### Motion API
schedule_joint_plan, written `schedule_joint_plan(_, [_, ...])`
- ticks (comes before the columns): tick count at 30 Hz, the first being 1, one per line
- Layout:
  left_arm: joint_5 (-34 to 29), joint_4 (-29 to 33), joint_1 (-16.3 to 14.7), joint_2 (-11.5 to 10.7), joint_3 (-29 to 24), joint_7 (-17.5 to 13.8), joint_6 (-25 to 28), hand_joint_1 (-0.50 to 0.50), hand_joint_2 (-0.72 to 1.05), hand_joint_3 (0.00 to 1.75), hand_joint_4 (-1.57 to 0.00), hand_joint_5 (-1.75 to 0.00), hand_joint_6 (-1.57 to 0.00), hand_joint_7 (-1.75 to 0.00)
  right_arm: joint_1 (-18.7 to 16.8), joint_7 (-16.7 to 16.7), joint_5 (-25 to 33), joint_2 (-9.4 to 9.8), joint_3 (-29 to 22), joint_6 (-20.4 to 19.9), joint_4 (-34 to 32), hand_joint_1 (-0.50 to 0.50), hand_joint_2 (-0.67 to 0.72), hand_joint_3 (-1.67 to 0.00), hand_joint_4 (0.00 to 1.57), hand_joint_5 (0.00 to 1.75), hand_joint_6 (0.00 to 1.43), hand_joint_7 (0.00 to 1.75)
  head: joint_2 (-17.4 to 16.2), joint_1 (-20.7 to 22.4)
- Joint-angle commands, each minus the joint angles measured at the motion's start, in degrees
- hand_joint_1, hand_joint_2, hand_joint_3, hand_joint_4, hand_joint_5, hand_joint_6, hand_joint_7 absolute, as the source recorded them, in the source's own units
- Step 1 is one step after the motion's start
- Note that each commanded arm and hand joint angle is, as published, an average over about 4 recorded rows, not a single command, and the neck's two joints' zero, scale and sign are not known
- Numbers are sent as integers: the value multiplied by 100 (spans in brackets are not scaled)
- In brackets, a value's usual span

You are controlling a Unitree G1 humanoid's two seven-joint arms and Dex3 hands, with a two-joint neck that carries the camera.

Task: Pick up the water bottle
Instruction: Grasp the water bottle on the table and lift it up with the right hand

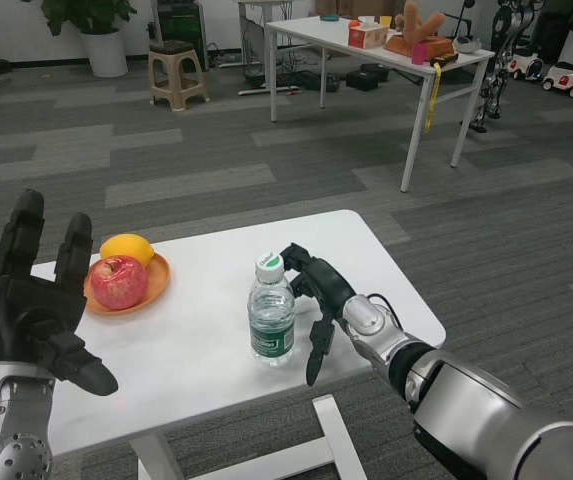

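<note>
The right hand had its fingers spread beside the bottle, holding nothing, so a bump might tip it.

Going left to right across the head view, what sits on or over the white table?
Black left hand, raised and open → orange plate holding a red apple, with a yellow lemon behind it → clear plastic water bottle with green label, upright → black right hand, fingers spread right beside the bottle.
</note>
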State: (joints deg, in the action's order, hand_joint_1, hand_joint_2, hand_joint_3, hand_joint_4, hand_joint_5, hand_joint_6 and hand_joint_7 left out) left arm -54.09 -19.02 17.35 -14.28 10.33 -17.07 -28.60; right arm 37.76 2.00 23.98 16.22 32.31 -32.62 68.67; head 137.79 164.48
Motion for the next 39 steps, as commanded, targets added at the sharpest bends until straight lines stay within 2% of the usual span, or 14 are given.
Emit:
schedule_joint_plan(1, [-31, 39, -39, -23, -5, -6, -50, -50, -64, 9, 0, 0, 0, 0, 223, -16, 27, -5, 43, 18, 33, -46, 60, 0, 1, 112, 0, 120, 11, -9])
schedule_joint_plan(6, [-31, 39, -39, -23, 4, -6, -50, -50, -64, 9, 0, 0, 0, 0, 307, -22, 27, -69, 328, 18, 33, -46, 68, 0, 0, 90, 0, 89, 13, -11])
schedule_joint_plan(9, [-31, 41, -39, -23, 4, -6, -50, -50, -64, 9, 0, 0, 0, 0, 353, -31, 27, -102, 465, 18, 33, -48, 72, 0, 0, 78, 0, 84, 19, 3])
schedule_joint_plan(11, [-31, 48, -43, -23, 4, -6, -52, -50, -68, 9, 0, 0, 0, 0, 379, -33, 27, -117, 524, 18, 33, -50, 72, 0, 0, 78, 0, 82, 23, 13])
schedule_joint_plan(14, [-31, 57, -60, -23, -1, -6, -54, -50, -66, 9, 0, 0, 0, 0, 403, -33, 27, -132, 605, 18, 33, -50, 72, 0, 0, 78, 0, 77, 29, 26])
schedule_joint_plan(20, [-31, 57, -89, -23, -18, -6, -56, -50, -64, 9, 0, 0, 0, 0, 432, -33, 27, -154, 744, 21, 33, -50, 72, 0, 0, 78, 0, 75, 37, 35])
schedule_joint_plan(25, [-31, 57, -91, -23, -23, -6, -58, -50, -64, 4, 0, 0, 0, 0, 434, -33, 25, -163, 741, 18, 33, -46, 72, 0, 0, 63, 0, 84, 26, 28])
schedule_joint_plan(27, [-31, 57, -91, -23, -23, -6, -58, -50, -64, 9, 0, 0, 0, 0, 434, -33, 25, -163, 741, 14, 33, -46, 69, 0, 0, 53, 0, 87, 17, 20])
schedule_joint_plan(31, [-31, 57, -91, -23, -23, -6, -54, -50, -64, 9, 0, 0, 0, 0, 430, -46, 19, -163, 741, 5, 24, -46, 65, 0, 2, 46, 0, 91, 17, 19])
schedule_joint_plan(33, [-31, 57, -91, -23, -23, -6, -54, -50, -64, 7, 0, 0, 0, 0, 425, -95, 19, -168, 746, -8, 24, -46, 58, 0, 6, 41, 0, 98, 17, 19])
schedule_joint_plan(34, [-31, 57, -93, -23, -23, -6, -56, -50, -64, 4, 0, 0, 0, 0, 425, -130, 19, -172, 750, -19, 24, -46, 55, 0, 9, 39, 0, 103, 17, 19])
schedule_joint_plan(36, [-31, 57, -100, -23, -25, -6, -58, -50, -64, 2, 0, 0, 0, 0, 425, -196, 16, -181, 763, -39, 24, -46, 50, 0, 29, 39, 4, 113, 17, 19])
schedule_joint_plan(38, [-31, 57, -109, -23, -29, -6, -58, -50, -64, 7, 0, 0, 0, 0, 425, -275, 12, -189, 788, -56, 24, -46, 41, 0, 79, 44, 19, 122, 17, 26])
schedule_joint_plan(39, [-31, 57, -113, -23, -31, -6, -58, -50, -64, 9, 0, 0, 0, 0, 425, -323, 10, -194, 803, -65, 24, -46, 38, 0, 96, 46, 25, 124, 15, 27])
